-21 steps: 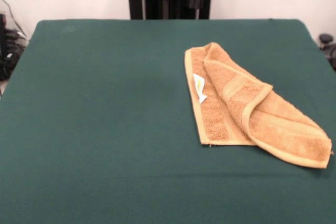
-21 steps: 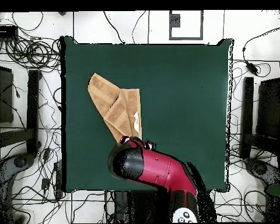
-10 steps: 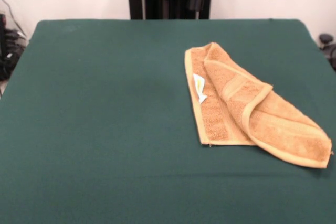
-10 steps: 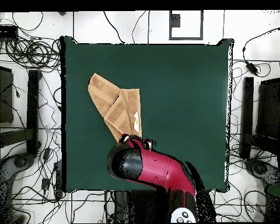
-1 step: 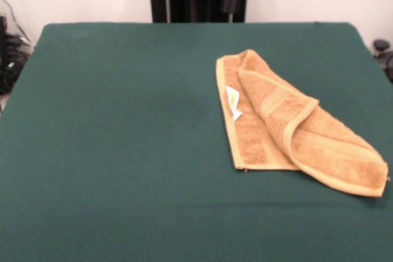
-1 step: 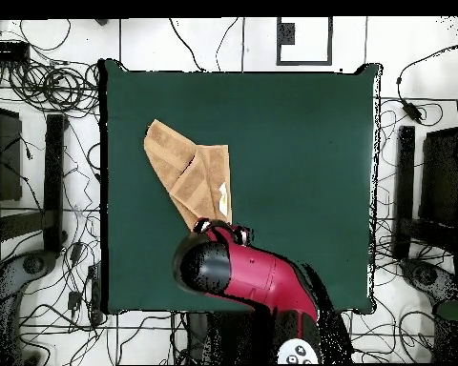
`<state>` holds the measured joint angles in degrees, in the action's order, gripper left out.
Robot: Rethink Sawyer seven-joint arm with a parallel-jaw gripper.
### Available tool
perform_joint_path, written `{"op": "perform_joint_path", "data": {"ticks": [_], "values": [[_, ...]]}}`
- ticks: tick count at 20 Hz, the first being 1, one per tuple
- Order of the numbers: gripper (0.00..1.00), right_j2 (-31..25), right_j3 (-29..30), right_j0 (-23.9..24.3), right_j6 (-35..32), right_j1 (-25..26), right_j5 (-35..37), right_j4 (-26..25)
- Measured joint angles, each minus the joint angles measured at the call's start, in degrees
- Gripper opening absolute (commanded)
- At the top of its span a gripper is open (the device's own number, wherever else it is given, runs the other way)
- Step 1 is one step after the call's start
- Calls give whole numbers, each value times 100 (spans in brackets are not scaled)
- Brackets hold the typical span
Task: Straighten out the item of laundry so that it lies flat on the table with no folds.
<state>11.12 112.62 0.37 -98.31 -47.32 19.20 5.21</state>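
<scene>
Tan towel [image 5: 288,128] lies folded on the green worktop [image 5: 123,139], just ahead of the fingers [image 6: 221,229]; their spread's hidden.

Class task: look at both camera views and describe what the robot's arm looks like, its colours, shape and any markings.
In the overhead view the arm is a thick, rounded, glossy red shell with a black dome-shaped joint cap and a white control panel near its base. The front view shows only black parts and a bit of red at the top edge. No cables on it can be made out.
</scene>
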Motion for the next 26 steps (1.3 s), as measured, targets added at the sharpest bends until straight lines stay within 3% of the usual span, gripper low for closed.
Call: {"op": "perform_joint_path", "data": {"ticks": [16, 17, 26], "values": [[0, -29, -25, 295, 0, 0, 0, -216], [100, -29, -25, 295, 0, 0, 0, -218], [100, -30, -41, 269, 0, 0, 0, -219]]}}
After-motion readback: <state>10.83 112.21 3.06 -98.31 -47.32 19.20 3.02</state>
